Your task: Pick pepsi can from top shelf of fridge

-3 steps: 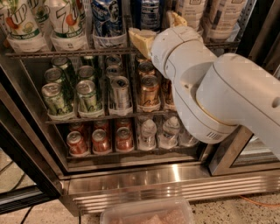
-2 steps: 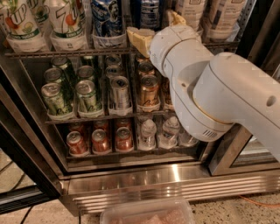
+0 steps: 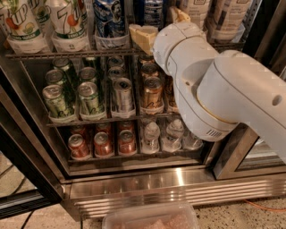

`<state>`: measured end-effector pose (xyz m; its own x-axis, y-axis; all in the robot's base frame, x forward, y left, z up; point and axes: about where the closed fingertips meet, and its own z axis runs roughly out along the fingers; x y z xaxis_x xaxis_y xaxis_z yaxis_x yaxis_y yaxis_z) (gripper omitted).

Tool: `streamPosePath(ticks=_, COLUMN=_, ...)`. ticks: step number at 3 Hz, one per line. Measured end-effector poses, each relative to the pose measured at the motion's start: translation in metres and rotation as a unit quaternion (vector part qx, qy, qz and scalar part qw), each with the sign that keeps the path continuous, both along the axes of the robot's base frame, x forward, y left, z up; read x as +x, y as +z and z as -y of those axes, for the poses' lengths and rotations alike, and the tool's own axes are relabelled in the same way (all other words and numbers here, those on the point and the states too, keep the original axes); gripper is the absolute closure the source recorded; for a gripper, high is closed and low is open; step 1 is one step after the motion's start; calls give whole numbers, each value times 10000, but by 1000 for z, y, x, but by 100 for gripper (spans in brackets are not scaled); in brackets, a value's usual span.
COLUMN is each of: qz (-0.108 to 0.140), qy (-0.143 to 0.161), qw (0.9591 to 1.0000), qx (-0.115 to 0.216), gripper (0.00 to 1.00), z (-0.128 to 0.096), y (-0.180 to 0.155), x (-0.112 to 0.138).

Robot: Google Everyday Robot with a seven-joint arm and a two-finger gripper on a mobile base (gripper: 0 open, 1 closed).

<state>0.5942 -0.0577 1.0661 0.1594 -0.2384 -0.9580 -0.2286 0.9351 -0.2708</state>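
The tool [image 3: 161, 27] is at the top shelf [image 3: 67, 54] of the fridge [image 3: 178, 179], its two tan fingers spread apart and clamped on nothing. The pepsi can [image 3: 154, 10] stands on that shelf, just behind the gap between them.

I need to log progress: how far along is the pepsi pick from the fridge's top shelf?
Done: the fridge stands open, with the arm up at the top shelf. In hand: the claw is open, fingers either side of the pepsi can. Left: close on it and lift it out; the can stands in its lane.
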Motion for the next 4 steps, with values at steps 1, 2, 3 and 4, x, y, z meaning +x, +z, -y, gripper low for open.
streamPosePath(ticks=1, qz=70, qy=-10, qw=10000, qx=36, gripper=48, z=2, y=10, x=1)
streamPosePath(ticks=2, qz=79, qy=-3, qw=10000, qx=47, gripper=47, z=1, y=11, x=2)
streamPosePath(ticks=3, qz=58, qy=73, qw=9999, qx=116, gripper=65, z=-3, y=13, x=2)
streamPosePath(ticks=4, qz=58, qy=73, qw=9999, qx=116, gripper=89, z=-3, y=13, x=2)
